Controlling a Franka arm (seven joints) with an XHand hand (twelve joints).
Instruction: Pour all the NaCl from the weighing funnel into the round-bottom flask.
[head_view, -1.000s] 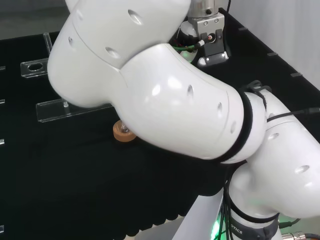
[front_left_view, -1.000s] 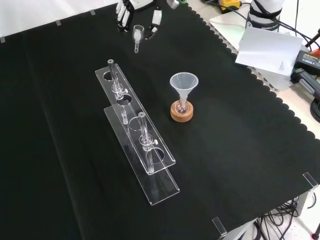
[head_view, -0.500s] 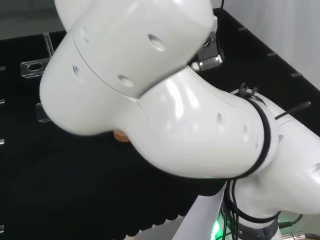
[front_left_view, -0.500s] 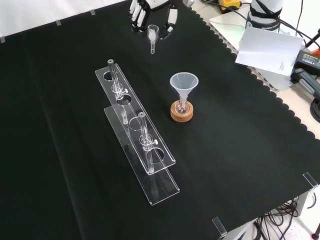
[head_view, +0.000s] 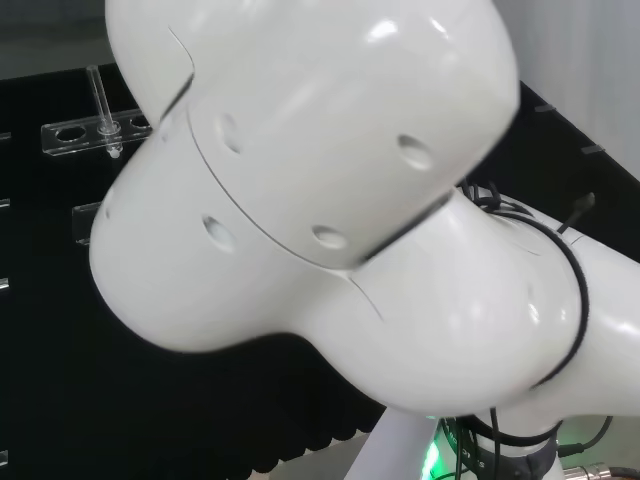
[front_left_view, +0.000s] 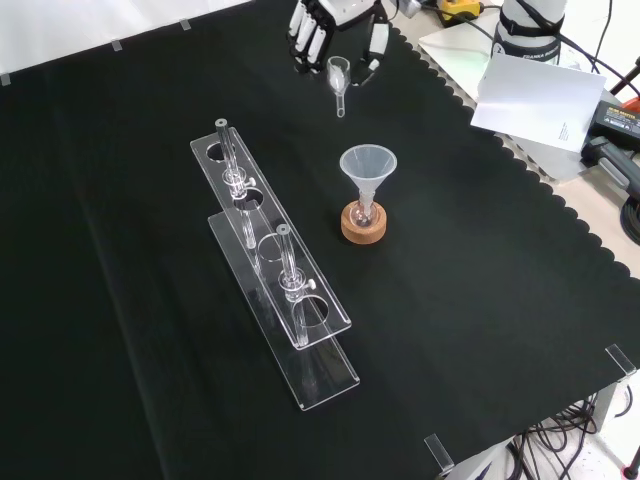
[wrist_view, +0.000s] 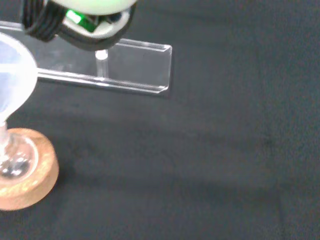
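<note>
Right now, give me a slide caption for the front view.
Hand carrying the weighing funnel toward the funnel in the flask.

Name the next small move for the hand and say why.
Probably carry the weighing funnel toward the clear funnel in the flask on the cork ring: in the front view the hand holds it higher up, not yet over that mouth.

In the front view, bare cloth (front_left_view: 470, 300) lay open around my hand (front_left_view: 335, 22); the funnel (front_left_view: 368, 165) on the flask (front_left_view: 362, 215) and the rack (front_left_view: 275, 265) stood below.
</note>
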